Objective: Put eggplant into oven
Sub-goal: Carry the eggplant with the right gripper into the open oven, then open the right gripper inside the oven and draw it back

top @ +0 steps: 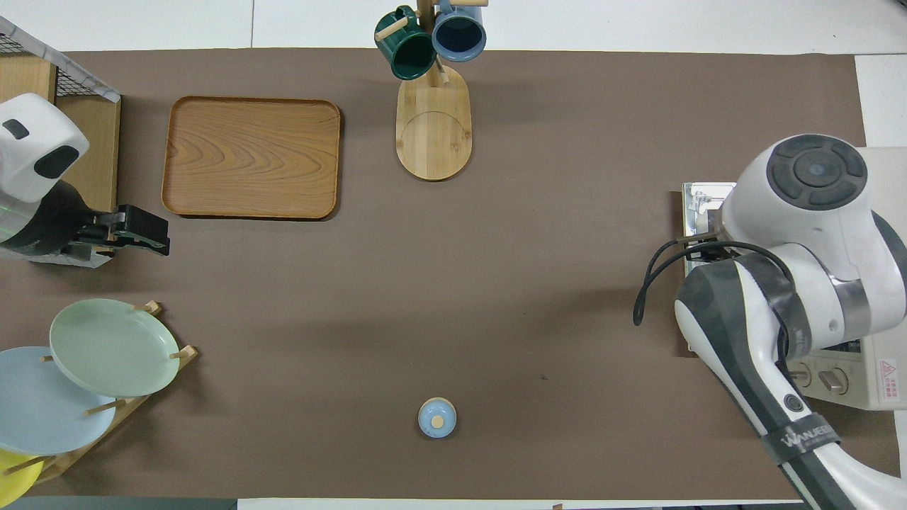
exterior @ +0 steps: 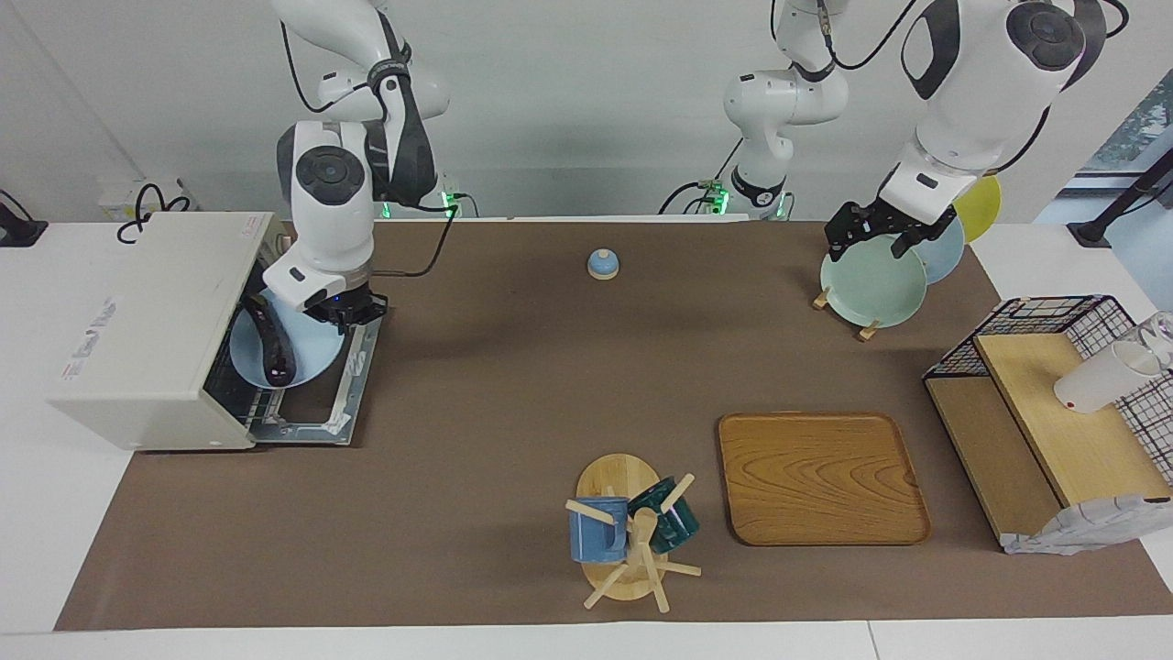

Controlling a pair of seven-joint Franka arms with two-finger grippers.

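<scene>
The off-white oven (exterior: 147, 330) stands at the right arm's end of the table with its door (exterior: 353, 385) folded down flat. A light blue plate (exterior: 312, 353) sits in the oven's mouth, half inside. The dark purple eggplant (exterior: 272, 346) lies on it. My right gripper (exterior: 346, 313) is at the plate's outer rim over the door, shut on the plate. My left gripper (exterior: 871, 236) waits open and empty over the table between the plate rack and the wire shelf. In the overhead view the right arm hides the eggplant and most of the oven (top: 871, 386).
A plate rack with a green plate (exterior: 871, 284) stands at the left arm's end. A wire shelf (exterior: 1054, 394) holds a white cup. A wooden tray (exterior: 820, 477) and a mug tree (exterior: 632, 532) lie farther out. A small blue lid (exterior: 602, 264) sits near the robots.
</scene>
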